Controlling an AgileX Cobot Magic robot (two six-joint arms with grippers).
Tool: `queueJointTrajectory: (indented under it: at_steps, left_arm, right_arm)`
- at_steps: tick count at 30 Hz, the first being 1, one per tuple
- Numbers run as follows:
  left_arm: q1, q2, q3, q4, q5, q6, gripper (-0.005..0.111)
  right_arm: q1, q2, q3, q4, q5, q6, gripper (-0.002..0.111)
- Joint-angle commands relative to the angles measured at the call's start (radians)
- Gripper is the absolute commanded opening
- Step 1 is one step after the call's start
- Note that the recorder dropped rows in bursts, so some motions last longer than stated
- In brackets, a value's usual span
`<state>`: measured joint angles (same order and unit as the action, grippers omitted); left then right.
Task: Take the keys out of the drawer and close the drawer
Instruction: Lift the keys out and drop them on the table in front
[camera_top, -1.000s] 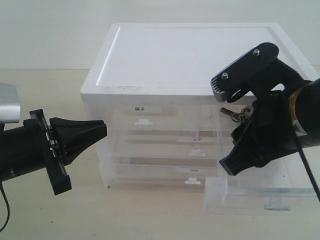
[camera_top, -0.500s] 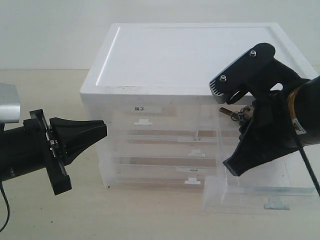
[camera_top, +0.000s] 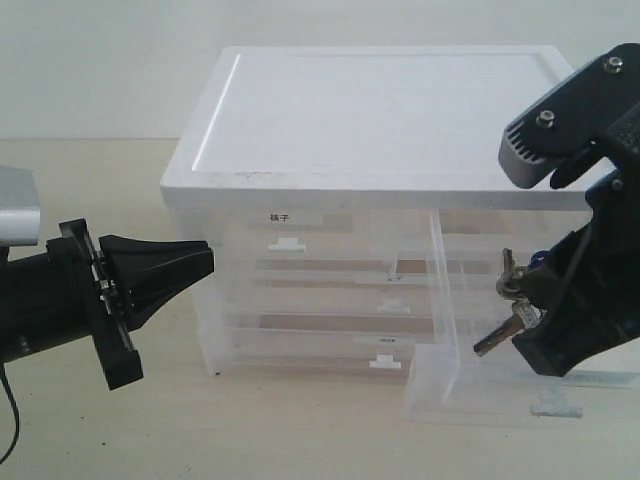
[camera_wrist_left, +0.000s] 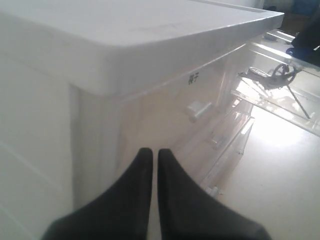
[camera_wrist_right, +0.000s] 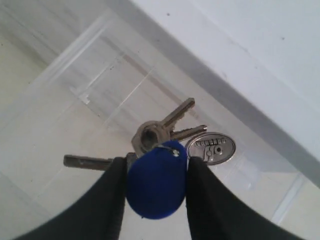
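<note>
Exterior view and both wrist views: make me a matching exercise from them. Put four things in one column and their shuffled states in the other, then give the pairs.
Things
1. bunch of silver-grey metal keys with a blue teardrop plastic fob
2. half-width translucent plastic drawer with a white tab handle
3. left claw
4. right claw

States
A. shut, holding nothing
B. pulled out, open
C. dangling in the air
D. shut on another listed item

Pairs: 1-C, 2-B, 3-A, 4-D
</note>
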<state>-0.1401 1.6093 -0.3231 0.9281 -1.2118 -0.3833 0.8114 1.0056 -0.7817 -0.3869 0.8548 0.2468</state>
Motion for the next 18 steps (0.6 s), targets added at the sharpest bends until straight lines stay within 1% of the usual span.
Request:
queueJointTrajectory:
  at_steps: [1,6,10,18]
  left_arm:
    - [-0.009,0.003,-0.004,0.003,-0.009,-0.012,0.005]
    - [-0.009,0.003,-0.004,0.003,-0.009,-0.012,0.005]
    - [-0.009,0.003,-0.004,0.003,-0.009,-0.020,0.005]
    - [-0.009,0.003,-0.004,0.015,-0.009,-0.020,0.005]
  right_arm:
    - [0.000,-0.020,0.003,0.011,-0.023,-0.037,0.000]
    - [0.000,-0.069,0.001,0.011,-0.069,-0.055,0.000]
    - [0.000,-0.123,-0.007,0.011,-0.067,-0.067,0.000]
    - [0.000,-0.192,-0.113,0.044,-0.042,-0.128,0.000]
